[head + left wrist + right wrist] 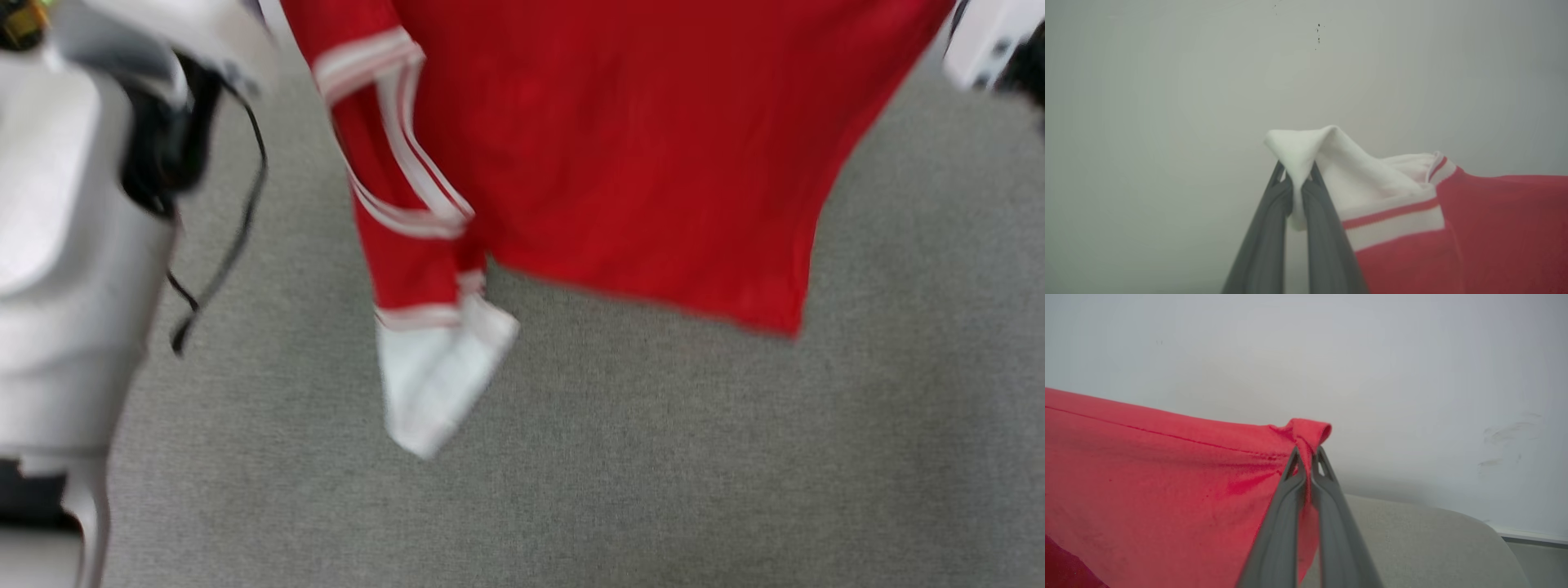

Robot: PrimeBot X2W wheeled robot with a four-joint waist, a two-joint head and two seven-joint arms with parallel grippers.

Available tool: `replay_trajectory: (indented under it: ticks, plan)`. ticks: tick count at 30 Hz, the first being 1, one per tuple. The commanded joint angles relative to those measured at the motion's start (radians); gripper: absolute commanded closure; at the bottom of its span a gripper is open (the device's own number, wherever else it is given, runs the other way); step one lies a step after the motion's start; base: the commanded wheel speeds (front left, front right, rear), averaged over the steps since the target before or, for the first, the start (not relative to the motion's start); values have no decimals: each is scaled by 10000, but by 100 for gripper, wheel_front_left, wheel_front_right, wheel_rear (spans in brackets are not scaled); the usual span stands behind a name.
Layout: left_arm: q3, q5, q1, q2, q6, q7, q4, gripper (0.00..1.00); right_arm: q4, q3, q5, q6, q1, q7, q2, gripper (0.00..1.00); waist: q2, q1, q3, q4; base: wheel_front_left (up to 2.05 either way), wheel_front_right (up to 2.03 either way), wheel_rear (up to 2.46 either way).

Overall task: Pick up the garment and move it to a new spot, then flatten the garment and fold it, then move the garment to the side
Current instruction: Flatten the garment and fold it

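Surface (571, 490): grey, under everything. Jersey (653, 163): red, held aloft over surface, spread between both tools, white flap dangling lowest. Left tool (1297, 185): clamped tight on white lining corner beside striped trim. Right tool (1308, 459): clamped tight on red hem corner. Judged risks from here: slip from either thin pinch under swing, dropping one side; flap tucking under at lay-down, spoiling flattening. Count: one surface, one jersey, two tools.
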Motion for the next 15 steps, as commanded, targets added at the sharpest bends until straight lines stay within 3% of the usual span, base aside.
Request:
replay_trajectory:
  ticks: [1,9,15]
  plan:
    - [53,136,-685,-10,-22,-30,213,100,-4,-116,-142,-11,-590,-197,19,100,0,0,894,-112,0,0,0]
    - [336,607,-4124,210,-237,-335,1209,100,318,-309,-616,-11,-3567,-1099,-140,100,0,0,2939,-268,0,0,0]
    - [588,731,-5817,376,-338,-618,1749,100,548,-119,-614,-12,-5214,-1710,-286,100,0,0,4147,-321,0,0,0]
